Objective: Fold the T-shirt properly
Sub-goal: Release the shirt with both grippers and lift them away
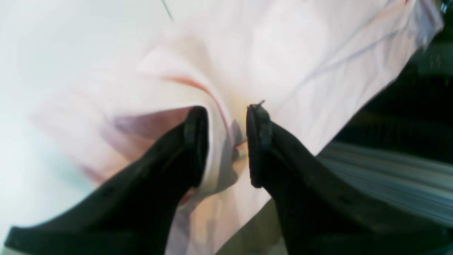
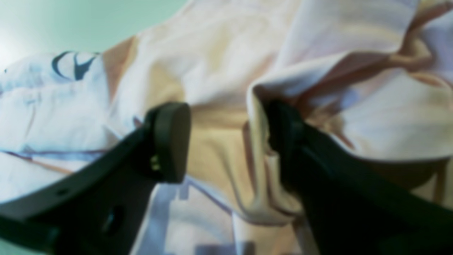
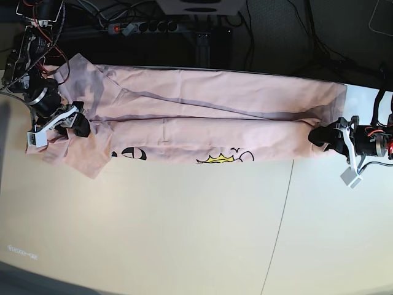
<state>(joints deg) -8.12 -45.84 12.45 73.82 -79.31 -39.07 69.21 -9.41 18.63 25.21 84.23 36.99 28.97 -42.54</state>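
Note:
The pale pink T-shirt (image 3: 209, 104) lies in a long band across the far part of the table, folded lengthwise. A yellow crown print (image 3: 224, 158) and black lettering (image 3: 132, 153) show at its near edge. My left gripper (image 3: 319, 136) is at the shirt's right end. In the left wrist view its jaws (image 1: 228, 141) stand close together with a bunched fold of the shirt (image 1: 283, 53) between them. My right gripper (image 3: 77, 123) is at the left end. In the right wrist view it (image 2: 226, 141) is open over the shirt (image 2: 212, 53), with a fold draped over one finger (image 2: 283, 124).
The pale table (image 3: 184, 227) reaches toward the front, with a thin dark line (image 3: 279, 221) running across it. Behind the table's back edge are a power strip and cables (image 3: 141, 26). The dark drop past the table edge shows in the left wrist view (image 1: 407, 124).

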